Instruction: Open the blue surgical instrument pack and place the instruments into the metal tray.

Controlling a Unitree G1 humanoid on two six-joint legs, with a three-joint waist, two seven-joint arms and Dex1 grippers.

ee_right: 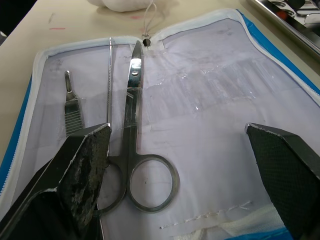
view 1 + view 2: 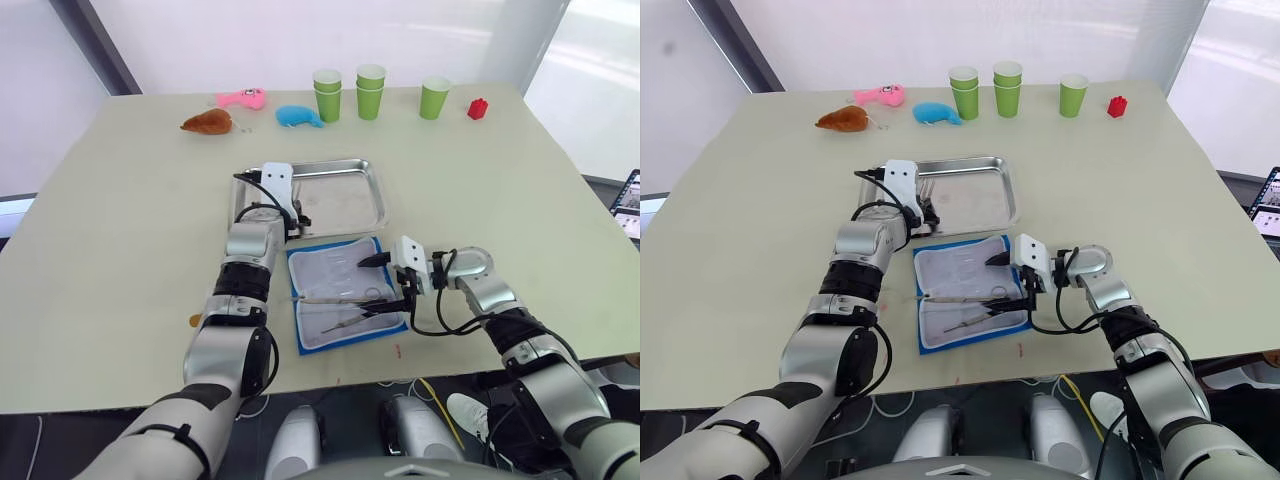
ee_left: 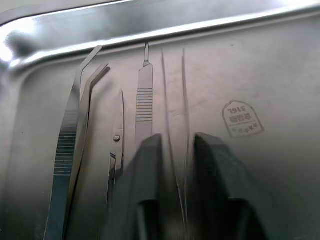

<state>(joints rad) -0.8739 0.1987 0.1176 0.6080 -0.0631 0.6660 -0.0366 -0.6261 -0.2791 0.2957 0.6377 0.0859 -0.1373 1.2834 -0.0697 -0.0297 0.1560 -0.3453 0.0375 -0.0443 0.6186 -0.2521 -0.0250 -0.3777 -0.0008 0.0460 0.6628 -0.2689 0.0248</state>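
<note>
A: Risk, left side first. The left hand (image 3: 175, 195) hung inside the metal tray (image 2: 375, 195), fingers opening around thin straight tweezers (image 3: 175, 115) just let go. Had it let go from a height or at a tilt, they could have bounced onto the pieces already lying in the tray.

B: And the right?

A: The right hand (image 1: 180, 165) hovered with fingers spread wide over the opened blue surgical instrument pack (image 2: 300, 335), just in front of the tray on the desk (image 2: 120, 200). The ring-handled scissors (image 1: 135, 150) lay between its fingers, with a thin probe (image 1: 109, 85) just beside. A close could catch both, or drag the pack's lining.

B: Counts?

A: In the tray, from the left wrist view: one bent forceps (image 3: 75, 130), one small scissors (image 3: 116, 145), one scalpel handle (image 3: 144, 100), plus the just-released tweezers. Four. In the pack: a flat ridged handle (image 1: 72, 107), the probe, the scissors. Three visible.

B: Far edge?

A: Three plush toys, brown (image 2: 207, 122), pink (image 2: 241, 98), blue (image 2: 298, 116). Green cups (image 2: 370, 90) in three spots, two looking stacked. One small red object (image 2: 478, 108).
</note>
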